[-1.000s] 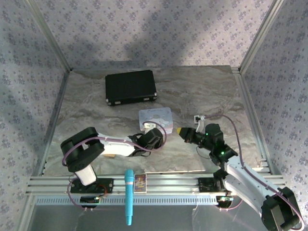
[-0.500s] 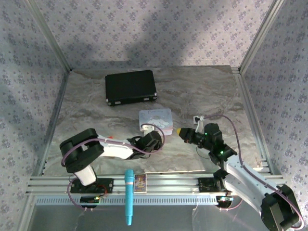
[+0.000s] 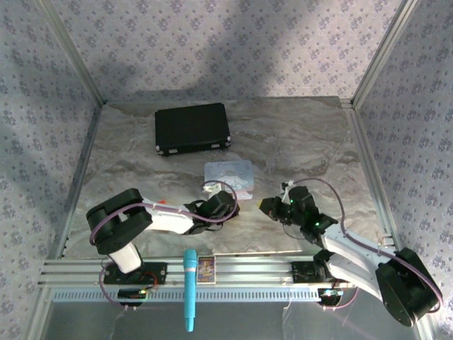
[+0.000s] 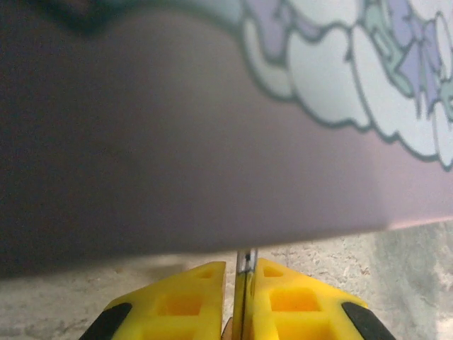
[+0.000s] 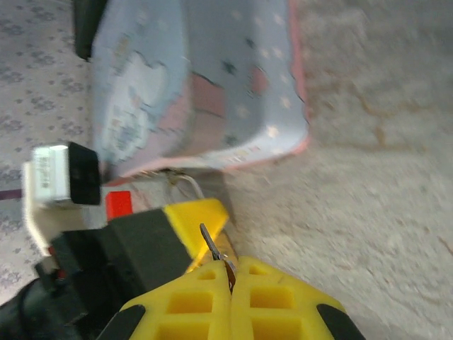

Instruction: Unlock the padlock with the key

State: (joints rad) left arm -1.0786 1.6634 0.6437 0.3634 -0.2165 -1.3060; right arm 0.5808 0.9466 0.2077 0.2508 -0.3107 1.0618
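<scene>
The padlock shows in the left wrist view as little more than a thin silver strip standing up between the yellow pads of the left gripper, which is clamped on it. Its brass body is almost wholly hidden between the pads, with only a tan sliver at the bottom edge of the frame. In the right wrist view a thin silver loop, apparently the shackle, juts from the left gripper just beside the lower pink edge of the tin.

The key is a small dark sliver pinched in the closed right gripper, its point poking out toward the left gripper's yellow pad. Whether key and padlock touch cannot be told.

From above, neither the padlock nor the key can be made out. The two grippers are near each other over the table, just in front of the tin. A red block is partly covered by the left gripper. Farther back lies a black case. A blue microphone lies across the front rail.
</scene>
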